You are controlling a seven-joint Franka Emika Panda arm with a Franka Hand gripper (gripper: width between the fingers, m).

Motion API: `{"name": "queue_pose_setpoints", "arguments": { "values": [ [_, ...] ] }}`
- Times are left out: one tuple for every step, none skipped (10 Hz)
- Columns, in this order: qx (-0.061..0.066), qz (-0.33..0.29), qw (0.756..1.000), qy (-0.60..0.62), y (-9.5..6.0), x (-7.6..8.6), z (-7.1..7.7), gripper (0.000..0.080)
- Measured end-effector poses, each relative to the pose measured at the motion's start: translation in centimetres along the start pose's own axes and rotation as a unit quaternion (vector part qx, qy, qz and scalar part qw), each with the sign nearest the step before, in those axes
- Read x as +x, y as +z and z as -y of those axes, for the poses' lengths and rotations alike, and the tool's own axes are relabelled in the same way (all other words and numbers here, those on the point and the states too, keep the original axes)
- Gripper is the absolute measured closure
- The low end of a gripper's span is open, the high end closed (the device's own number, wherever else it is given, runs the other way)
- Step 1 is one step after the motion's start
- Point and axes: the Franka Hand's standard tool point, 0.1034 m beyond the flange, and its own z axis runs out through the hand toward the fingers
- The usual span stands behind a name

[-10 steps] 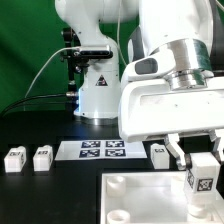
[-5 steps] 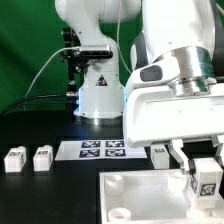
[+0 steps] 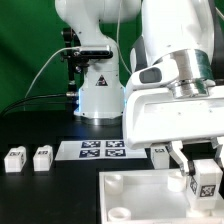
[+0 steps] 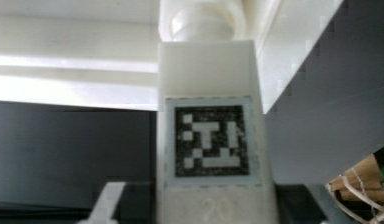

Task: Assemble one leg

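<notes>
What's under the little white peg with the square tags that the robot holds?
The broad flat white slab lies under the small white tagged peg. Whether they touch is hidden by the peg itself.

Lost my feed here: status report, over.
Gripper shut on small white plastic block-like leg with square tags. Leg upright above broad flat white slab. Nothing seen in the way.

Readable letters, words, brands or numbers: none. Coded black-and-white square tags: two on the leg point(image 3: 203, 181) at the exterior view's right, one's block pattern plain in the wrist view point(image 4: 212, 140); two each on the left-hand loose leg point(image 3: 15, 159) and second loose leg point(image 3: 42, 157) on the worktop point(image 3: 60, 195); four in two rows on the marker board point(image 3: 100, 149). One small triangular sign point(image 3: 100, 82) on the white arm base point(image 3: 100, 100), its symbol too small to read.
</notes>
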Motion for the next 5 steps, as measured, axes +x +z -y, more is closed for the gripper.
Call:
{"name": "queue_pose_setpoints", "arguments": {
  "values": [
    [0.001,0.010,1.000,0.000,0.10,-0.14,0.01,0.0502],
    [0.001,0.015,1.000,0.000,0.19,-0.35,0.03,0.0502],
    [0.001,0.015,1.000,0.000,0.19,-0.36,0.03,0.0272],
    [0.001,0.016,1.000,0.000,0.21,-0.41,0.03,0.0272],
    [0.001,0.016,1.000,0.000,0.21,-0.42,0.03,0.0175]
  ]
}}
